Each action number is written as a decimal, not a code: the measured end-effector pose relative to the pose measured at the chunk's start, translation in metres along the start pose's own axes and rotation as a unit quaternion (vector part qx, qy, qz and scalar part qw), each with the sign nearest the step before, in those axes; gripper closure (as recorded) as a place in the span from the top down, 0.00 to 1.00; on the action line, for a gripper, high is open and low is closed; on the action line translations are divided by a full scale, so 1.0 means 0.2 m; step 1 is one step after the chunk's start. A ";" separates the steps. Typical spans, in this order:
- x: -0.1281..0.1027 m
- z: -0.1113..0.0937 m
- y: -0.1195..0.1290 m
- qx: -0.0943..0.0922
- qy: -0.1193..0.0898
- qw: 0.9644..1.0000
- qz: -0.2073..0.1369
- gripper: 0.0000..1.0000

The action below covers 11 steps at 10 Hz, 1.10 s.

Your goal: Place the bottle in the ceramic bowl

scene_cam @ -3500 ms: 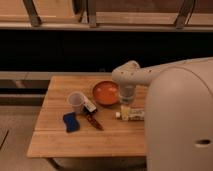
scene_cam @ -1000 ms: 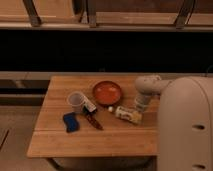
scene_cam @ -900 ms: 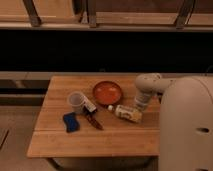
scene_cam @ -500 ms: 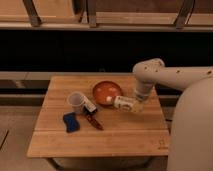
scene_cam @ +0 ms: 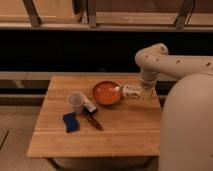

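Half done I reckon | gripper (scene_cam: 140,90) by the ceramic bowl (scene_cam: 104,95) right rim, jaws pinching bottle (scene_cam: 130,91) sideways above desk (scene_cam: 125,135) | bottle not in yet | left: shift over bowl, drop

Whitish cup (scene_cam: 76,101), dark box (scene_cam: 90,106), blue item (scene_cam: 70,122), reddish tool (scene_cam: 93,121) on table (scene_cam: 120,137).

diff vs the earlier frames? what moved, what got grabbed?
The pincer took hold of the pale cream-yellow bottle lying on the wooden table and carried it up to the right rim of the orange-red ceramic bowl, cap toward the bowl. The whitish cup, blue item and bowl stayed put.
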 end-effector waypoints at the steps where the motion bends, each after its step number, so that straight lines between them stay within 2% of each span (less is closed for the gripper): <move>1: -0.07 0.09 -0.10 -0.007 -0.011 1.000 -0.017 0.00; 2: -0.15 0.15 -0.15 -0.012 -0.027 0.999 -0.034 0.00; 4: -0.38 0.23 -0.25 -0.020 -0.067 0.994 -0.085 0.00; 6: -0.60 0.21 -0.29 -0.022 -0.100 0.984 -0.143 0.00; 8: -0.81 0.17 -0.24 -0.032 -0.129 0.971 -0.201 0.00; 9: -0.87 0.15 -0.23 -0.034 -0.137 0.966 -0.215 0.02; 11: -0.85 0.16 -0.23 -0.036 -0.136 0.966 -0.215 0.08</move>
